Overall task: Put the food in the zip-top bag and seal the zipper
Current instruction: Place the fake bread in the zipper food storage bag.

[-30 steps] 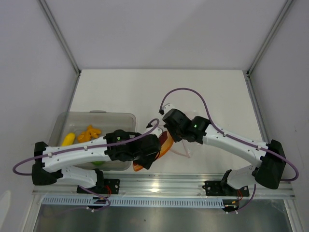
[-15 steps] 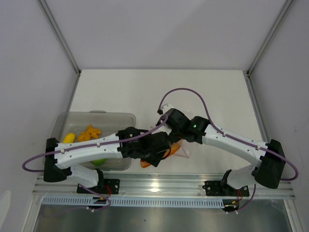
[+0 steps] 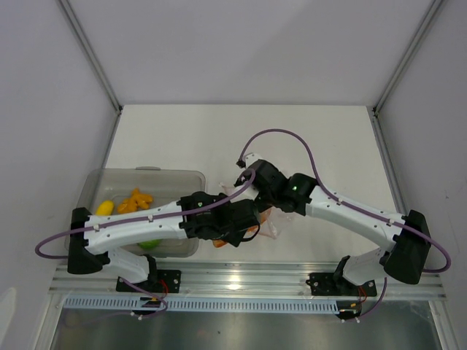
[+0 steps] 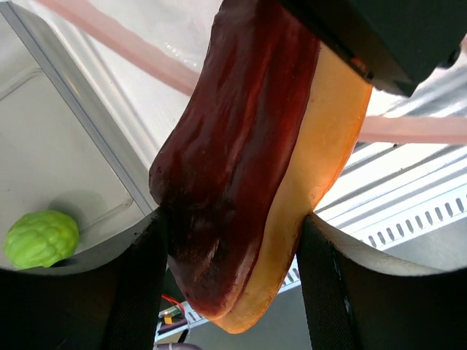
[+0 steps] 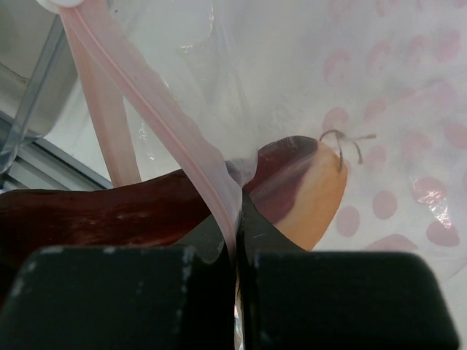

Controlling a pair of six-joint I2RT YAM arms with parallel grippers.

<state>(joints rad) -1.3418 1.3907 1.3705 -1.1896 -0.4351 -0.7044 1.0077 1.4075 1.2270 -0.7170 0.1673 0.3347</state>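
Observation:
My left gripper [image 3: 237, 222] is shut on the curved dark-red and orange slice [image 4: 255, 146], with a finger [image 4: 139, 292] on each side. The slice's far end reaches into the mouth of the clear zip-top bag [image 3: 276, 222], and shows through the dotted plastic [image 5: 310, 182]. My right gripper [image 5: 237, 219] is shut on the bag's pinkish zipper [image 5: 146, 109] and holds the mouth edge up. It also shows in the top view [image 3: 255, 191]. Yellow-orange pieces [image 3: 135, 200] and the lime-green fruit [image 4: 41, 238] lie in the grey bin [image 3: 146, 175].
The grey translucent bin stands at the left, close to my left arm. A metal rail [image 3: 248, 277] runs along the near table edge. White walls and frame posts [image 3: 91, 55] enclose the table on three sides.
My left gripper has moved right from the bin's corner with the slice, up to the bag's mouth. My right gripper has lifted the bag's edge slightly and shifted a little left.

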